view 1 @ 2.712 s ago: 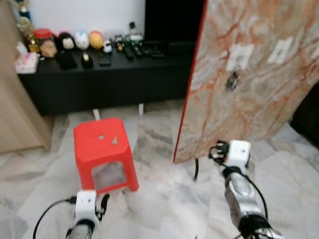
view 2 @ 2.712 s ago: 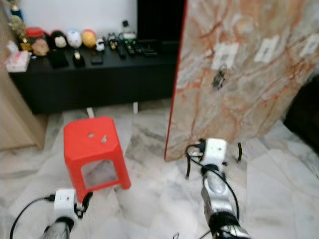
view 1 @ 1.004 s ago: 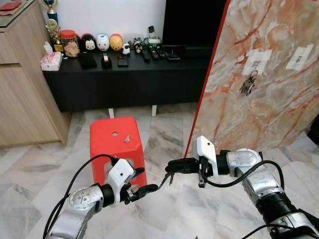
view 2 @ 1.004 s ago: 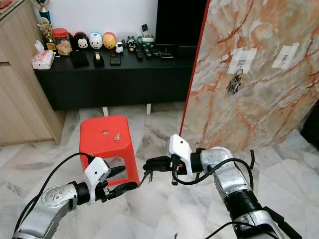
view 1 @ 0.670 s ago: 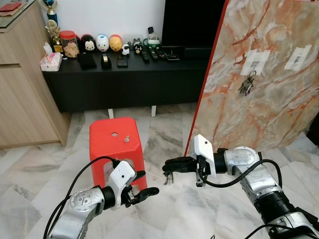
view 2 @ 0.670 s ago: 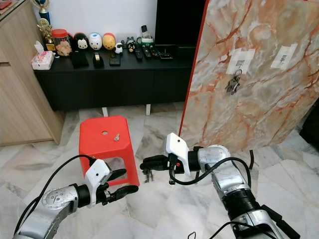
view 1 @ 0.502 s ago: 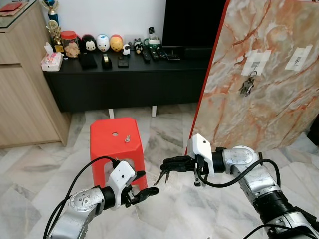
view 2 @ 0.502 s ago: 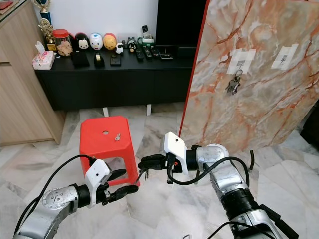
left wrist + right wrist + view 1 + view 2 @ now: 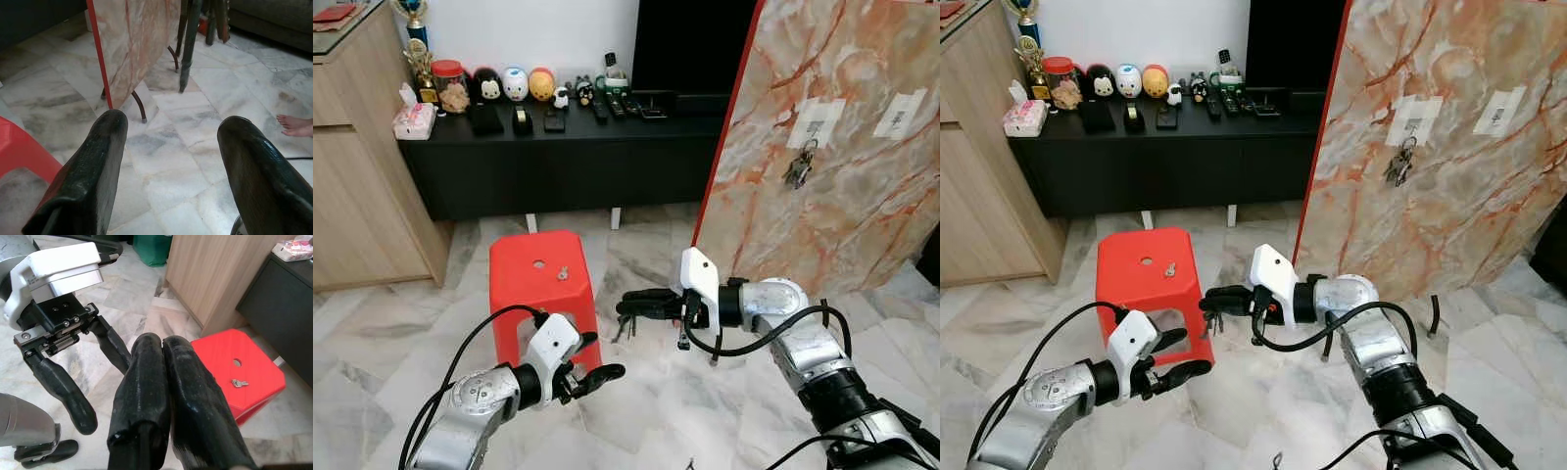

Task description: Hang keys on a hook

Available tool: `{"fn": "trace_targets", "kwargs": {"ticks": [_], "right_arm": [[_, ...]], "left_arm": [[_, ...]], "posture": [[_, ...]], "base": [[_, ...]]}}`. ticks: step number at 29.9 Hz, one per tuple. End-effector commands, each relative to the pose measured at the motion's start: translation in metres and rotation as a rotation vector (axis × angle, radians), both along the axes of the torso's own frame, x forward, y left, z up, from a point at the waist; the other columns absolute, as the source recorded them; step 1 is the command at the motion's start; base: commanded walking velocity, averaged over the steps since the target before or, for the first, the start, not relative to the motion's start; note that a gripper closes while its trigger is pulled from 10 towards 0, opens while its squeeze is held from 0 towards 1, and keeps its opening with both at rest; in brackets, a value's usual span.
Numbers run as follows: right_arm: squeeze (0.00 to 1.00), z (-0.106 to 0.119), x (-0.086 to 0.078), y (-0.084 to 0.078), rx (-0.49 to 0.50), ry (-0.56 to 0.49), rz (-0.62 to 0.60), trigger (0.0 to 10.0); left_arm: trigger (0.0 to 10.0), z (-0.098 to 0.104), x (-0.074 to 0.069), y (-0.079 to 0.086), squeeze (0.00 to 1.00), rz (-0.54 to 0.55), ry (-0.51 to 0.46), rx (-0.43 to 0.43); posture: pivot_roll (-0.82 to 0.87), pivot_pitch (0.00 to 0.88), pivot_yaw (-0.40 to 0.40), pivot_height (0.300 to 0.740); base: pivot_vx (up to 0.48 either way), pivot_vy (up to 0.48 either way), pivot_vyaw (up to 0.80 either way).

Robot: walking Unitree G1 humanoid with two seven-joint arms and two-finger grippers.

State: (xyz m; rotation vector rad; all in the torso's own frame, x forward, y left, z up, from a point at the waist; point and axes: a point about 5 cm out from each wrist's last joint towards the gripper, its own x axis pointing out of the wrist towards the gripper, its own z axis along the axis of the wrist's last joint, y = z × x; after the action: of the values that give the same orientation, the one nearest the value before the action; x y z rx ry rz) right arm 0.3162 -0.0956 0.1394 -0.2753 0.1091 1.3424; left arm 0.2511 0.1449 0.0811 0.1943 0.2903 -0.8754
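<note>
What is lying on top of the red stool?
On the red stool lies one small key, beside a round hole in the seat. The space under the seat is mostly hidden by the stool's sides and the left arm.

Right pincer [image 9: 1206, 299] pinching keys [image 9: 1215, 320] beside red stool [image 9: 1148, 277] (small key [image 9: 1170, 268] atop)

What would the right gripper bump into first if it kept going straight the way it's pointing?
Probably the red stool. The right gripper, shut on a bunch of keys, points sideways toward the stool's near corner, with bare floor in between. Depth is hard to judge, so it might just pass in front of it.
</note>
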Motion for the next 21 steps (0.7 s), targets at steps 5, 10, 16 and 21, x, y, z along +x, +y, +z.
{"fn": "trace_targets", "kwargs": {"ticks": [5, 10, 16, 21], "right_arm": [[0.00, 0.0067, 0.0020, -0.0007, 0.009, -0.025, -0.019, 10.0], [0.00, 0.0054, 0.0039, -0.0007, 0.012, -0.020, -0.045, 10.0], [0.00, 0.0059, 0.0022, 0.0014, 0.022, -0.011, -0.030, 10.0], [0.00, 0.0052, 0.0012, 0.0016, 0.023, -0.007, -0.025, 10.0]], "left_arm": [[10.0, 0.0026, 0.0017, -0.0049, 0.00, 0.002, -0.018, 0.006], [10.0, 0.0041, 0.0018, -0.0087, 0.00, 0.003, -0.020, -0.003], [10.0, 0.0068, 0.0041, -0.0104, 0.00, 0.015, -0.039, -0.014], [10.0, 0.0082, 0.0074, -0.0121, 0.00, 0.027, -0.053, -0.016]], "posture": [[0.07, 0.000, -0.130, 0.740], [0.07, 0.000, -0.133, 0.740], [0.08, 0.000, -0.136, 0.740], [0.07, 0.000, -0.138, 0.740]], "base": [[0.000, 0.000, 0.00], [0.000, 0.000, 0.00], [0.000, 0.000, 0.00], [0.000, 0.000, 0.00]]}}
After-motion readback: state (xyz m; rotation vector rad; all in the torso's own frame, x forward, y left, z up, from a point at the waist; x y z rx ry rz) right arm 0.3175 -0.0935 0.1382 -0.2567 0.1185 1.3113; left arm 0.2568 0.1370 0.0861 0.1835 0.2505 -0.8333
